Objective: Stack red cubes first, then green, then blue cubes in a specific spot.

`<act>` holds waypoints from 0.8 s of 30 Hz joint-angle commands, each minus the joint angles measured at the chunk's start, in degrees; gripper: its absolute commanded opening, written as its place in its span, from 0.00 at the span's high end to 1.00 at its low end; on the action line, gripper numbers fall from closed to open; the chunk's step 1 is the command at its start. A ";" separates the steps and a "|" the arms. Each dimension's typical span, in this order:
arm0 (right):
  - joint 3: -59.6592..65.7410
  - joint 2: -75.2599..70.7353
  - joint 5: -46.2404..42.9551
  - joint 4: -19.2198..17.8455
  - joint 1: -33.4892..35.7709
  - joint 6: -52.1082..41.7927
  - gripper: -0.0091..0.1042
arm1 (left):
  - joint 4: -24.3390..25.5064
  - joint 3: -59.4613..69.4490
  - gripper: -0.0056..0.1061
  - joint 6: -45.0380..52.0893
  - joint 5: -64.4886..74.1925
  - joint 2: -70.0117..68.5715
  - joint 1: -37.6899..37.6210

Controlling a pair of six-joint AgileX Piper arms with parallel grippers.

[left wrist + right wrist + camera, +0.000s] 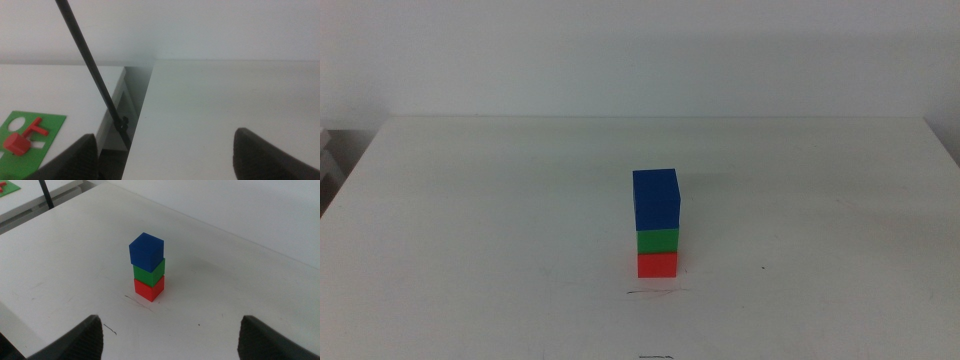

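Stacking looks finished from where I sit: the red cube [658,265] rests on the table [470,220] just behind the short dark line [645,293] that marks the spot, the green cube [658,241] sits on it, and the blue cube [655,200] tops the column. Nothing touches the tower. My right gripper [170,340] hangs well back from it with its fingers [75,340] spread wide and empty, and my left gripper [165,157] is likewise released and holding nothing, turned toward the table's far edge rather than the cubes. What remains, I judge, is simply to stay clear, so any further move should go up and away from the stack, never across it (a brush against the blue cube would likely topple all three). The blue cube seems turned slightly against the green one beneath it in the right wrist view, so I would not call the alignment perfect. Neither arm shows in the middle view, so I cannot say how far off they really are. Whether the red cube sits squarely on its patch is hard to tell, since the tower covers the ground under it. Beside the table, the left wrist view catches a green board [30,135] with red pieces and a thin black rod [92,70], both partly cut off.
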 commanded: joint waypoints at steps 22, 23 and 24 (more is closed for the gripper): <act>20.05 -5.42 -27.94 0.87 -16.92 -0.78 0.24 | -6.57 27.67 0.13 -0.15 -12.55 -23.00 0.08; 21.88 -6.94 -29.24 1.33 -18.36 -0.78 0.24 | -6.57 29.00 0.13 -0.15 -13.62 -24.72 0.08; 23.34 -8.30 -30.21 1.33 -19.63 -0.78 0.24 | -6.57 30.63 0.13 -0.15 -14.76 -26.38 0.08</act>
